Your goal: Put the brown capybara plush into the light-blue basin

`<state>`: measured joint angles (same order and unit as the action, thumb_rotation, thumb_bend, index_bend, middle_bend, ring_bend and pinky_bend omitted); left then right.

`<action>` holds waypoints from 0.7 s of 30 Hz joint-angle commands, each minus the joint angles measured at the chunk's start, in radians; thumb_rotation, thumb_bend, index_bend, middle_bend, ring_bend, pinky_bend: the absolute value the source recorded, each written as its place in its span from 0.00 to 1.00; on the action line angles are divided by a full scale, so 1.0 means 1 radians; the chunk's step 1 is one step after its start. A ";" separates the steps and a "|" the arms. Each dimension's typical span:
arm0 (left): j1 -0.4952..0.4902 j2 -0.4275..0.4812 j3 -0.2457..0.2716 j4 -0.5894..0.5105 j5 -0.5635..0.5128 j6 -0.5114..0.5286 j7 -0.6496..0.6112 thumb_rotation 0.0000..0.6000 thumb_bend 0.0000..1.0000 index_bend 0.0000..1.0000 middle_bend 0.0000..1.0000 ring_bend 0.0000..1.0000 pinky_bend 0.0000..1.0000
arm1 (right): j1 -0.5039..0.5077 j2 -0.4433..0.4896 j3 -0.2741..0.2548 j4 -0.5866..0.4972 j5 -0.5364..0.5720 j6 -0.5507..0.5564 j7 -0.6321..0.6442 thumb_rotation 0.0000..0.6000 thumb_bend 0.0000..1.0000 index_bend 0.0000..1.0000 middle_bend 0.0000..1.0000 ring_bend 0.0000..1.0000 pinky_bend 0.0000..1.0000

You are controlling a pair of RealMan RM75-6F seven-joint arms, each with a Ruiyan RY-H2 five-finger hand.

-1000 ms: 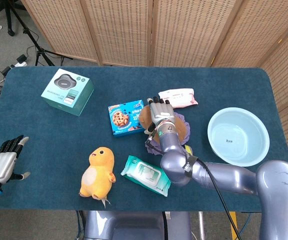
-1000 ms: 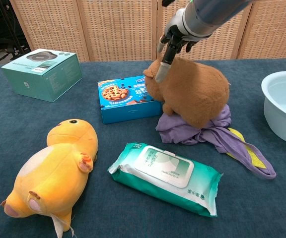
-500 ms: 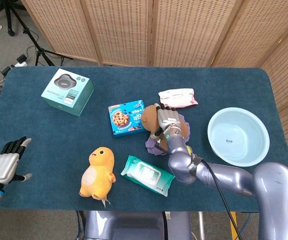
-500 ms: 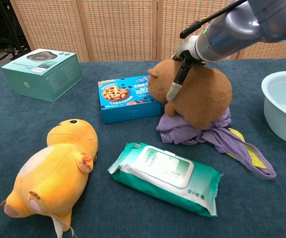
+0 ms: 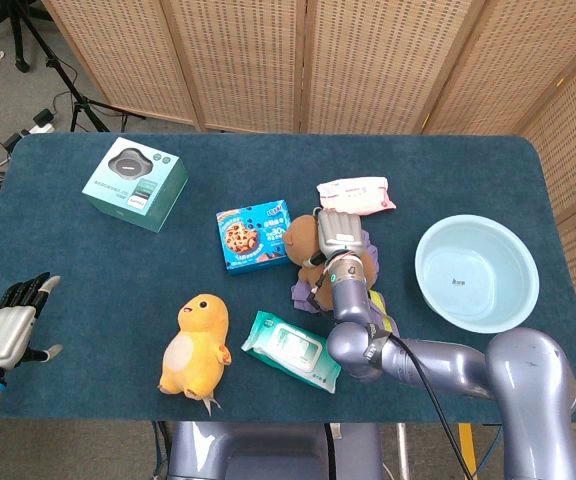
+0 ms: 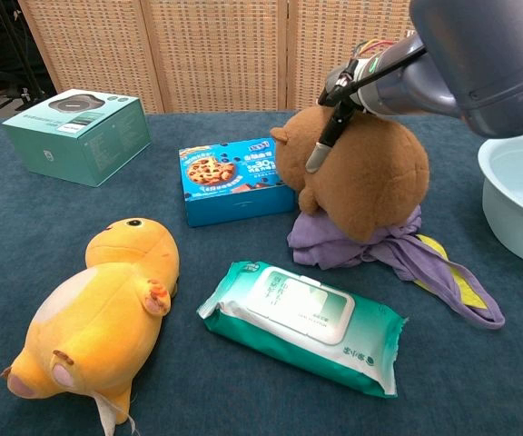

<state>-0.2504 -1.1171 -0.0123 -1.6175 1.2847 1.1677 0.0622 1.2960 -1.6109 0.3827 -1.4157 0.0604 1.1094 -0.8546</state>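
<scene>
The brown capybara plush [image 5: 301, 243] [image 6: 363, 176] lies on a purple cloth [image 6: 381, 247] in the middle of the table, its head toward the blue cookie box. My right hand [image 5: 336, 229] [image 6: 332, 116] sits on top of the plush and grips it, fingers curled down over its back and one finger [image 6: 316, 154] along the side of its head. The light-blue basin [image 5: 476, 272] [image 6: 521, 196] stands empty to the right of the plush, apart from it. My left hand [image 5: 6, 327] hangs open, fingers spread, over the table near its left edge.
A blue cookie box [image 5: 251, 233] touches the plush on its left. A green wipes pack [image 5: 290, 348] and a yellow plush [image 5: 196, 346] lie toward the near edge. A pink pack [image 5: 354, 193] lies behind the plush. At the far left stands a teal box [image 5: 135, 183].
My right hand has come down onto the plush and its fingers have curled over it. The plush has shifted slightly toward the right. The left hand has hardly moved.
</scene>
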 commanded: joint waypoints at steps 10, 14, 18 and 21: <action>0.004 -0.001 -0.004 -0.011 -0.008 0.007 0.022 1.00 0.18 0.00 0.00 0.00 0.00 | -0.030 0.112 0.031 -0.131 -0.055 0.046 -0.037 1.00 0.26 0.64 0.57 0.53 0.62; 0.004 -0.003 0.002 -0.021 0.005 0.009 0.034 1.00 0.18 0.00 0.00 0.00 0.00 | -0.047 0.178 0.057 -0.195 -0.064 0.062 -0.036 1.00 0.26 0.64 0.57 0.53 0.62; 0.005 -0.004 0.006 -0.030 0.013 0.011 0.045 1.00 0.18 0.00 0.00 0.00 0.00 | -0.069 0.256 0.072 -0.264 -0.082 0.090 -0.040 1.00 0.26 0.64 0.57 0.53 0.62; 0.007 -0.004 0.007 -0.036 0.016 0.015 0.053 1.00 0.18 0.00 0.00 0.00 0.00 | -0.103 0.325 0.092 -0.310 -0.081 0.080 -0.016 1.00 0.26 0.64 0.57 0.53 0.62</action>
<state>-0.2445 -1.1209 -0.0053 -1.6524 1.2991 1.1807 0.1134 1.2186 -1.3271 0.4580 -1.6927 -0.0158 1.1892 -0.8847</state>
